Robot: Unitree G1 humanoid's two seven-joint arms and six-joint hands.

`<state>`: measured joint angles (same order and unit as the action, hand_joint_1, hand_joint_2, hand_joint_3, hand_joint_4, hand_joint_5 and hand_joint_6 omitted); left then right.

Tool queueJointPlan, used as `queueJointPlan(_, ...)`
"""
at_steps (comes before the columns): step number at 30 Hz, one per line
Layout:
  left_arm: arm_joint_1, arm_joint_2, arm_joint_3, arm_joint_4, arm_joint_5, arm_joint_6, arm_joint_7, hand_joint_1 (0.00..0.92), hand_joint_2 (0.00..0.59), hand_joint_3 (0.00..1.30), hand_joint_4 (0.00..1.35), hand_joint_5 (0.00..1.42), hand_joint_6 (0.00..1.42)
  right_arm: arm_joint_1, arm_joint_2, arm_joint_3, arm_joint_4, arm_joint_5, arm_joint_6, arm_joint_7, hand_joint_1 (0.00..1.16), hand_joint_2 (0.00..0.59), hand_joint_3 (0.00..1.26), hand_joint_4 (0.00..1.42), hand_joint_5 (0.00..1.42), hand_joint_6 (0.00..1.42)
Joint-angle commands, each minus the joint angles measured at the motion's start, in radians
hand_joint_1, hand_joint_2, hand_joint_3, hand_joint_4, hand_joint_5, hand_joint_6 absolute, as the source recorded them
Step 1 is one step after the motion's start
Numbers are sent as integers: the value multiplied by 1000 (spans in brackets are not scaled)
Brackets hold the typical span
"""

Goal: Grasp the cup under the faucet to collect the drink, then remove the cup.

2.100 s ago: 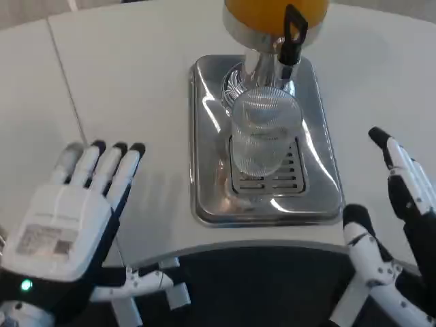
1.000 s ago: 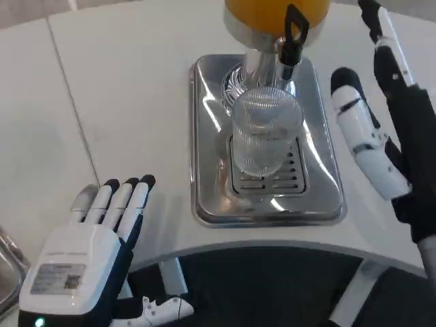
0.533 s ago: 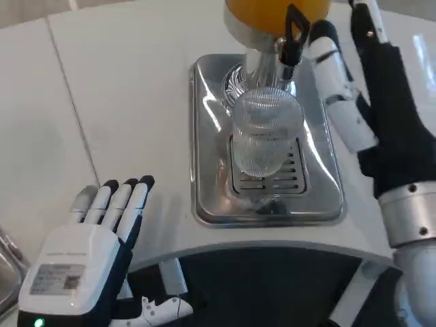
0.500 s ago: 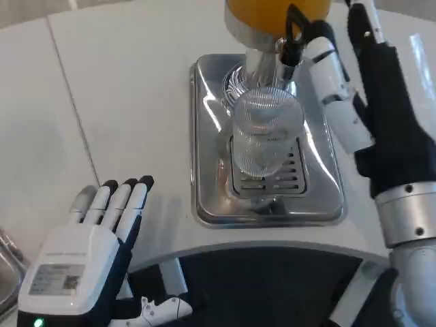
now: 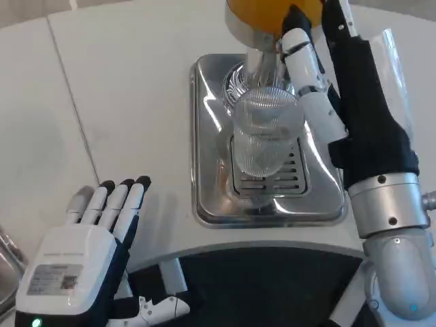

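Bright, even light falls from above on the white bench [image 5: 136,88], leaving only soft, faint shadows. The steel drip tray [image 5: 204,136] throws streaky glare and mirror reflections along its rim. The clear ribbed cup [image 5: 264,133] catches pale highlights. The picture is slightly soft throughout, and the nearest robot hand [image 5: 78,248] looks oversized at the bottom corner.

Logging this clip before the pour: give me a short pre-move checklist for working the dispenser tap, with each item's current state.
1. Cup stands upright on the drip tray, below the faucet: ok.
2. Cup has no drink in it yet: ok.
3. Right hand is up at the faucet, beside the cup: ok.
4. Right hand has a firm hold of the tap lever: not ok.
5. Left hand is open, held above the table, well away from the tray: ok.
6. Cup is secured by a hand: not ok.
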<state>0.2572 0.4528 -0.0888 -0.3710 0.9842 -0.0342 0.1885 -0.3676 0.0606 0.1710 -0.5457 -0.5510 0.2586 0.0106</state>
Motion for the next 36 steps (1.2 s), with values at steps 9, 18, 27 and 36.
queueJointPlan(9, 13, -7, 6, 5, -7, 4, -7, 0, 13, 0, 0, 0, 0, -43, -33, 5, 53, 56, 22, 31, 6, 547, 0, 0, 0, 0)
queueJointPlan(18, 7, -7, 9, 5, -8, 5, -6, 0, 13, 0, 0, 0, 0, -94, -74, 7, 77, 93, 88, 110, 7, 546, 0, 0, 0, 0)
queueJointPlan(27, -3, -8, 13, 18, -20, 1, 0, 0, 16, 0, 0, 0, 0, -109, -118, 32, 68, 93, 116, 165, 8, 547, 0, 0, 0, 0)
queueJointPlan(36, -21, -5, 13, 28, -25, 0, 3, 0, 16, 0, 0, 0, 0, -159, -188, 81, 64, 49, 159, 246, 0, 534, 0, 0, 0, 0)
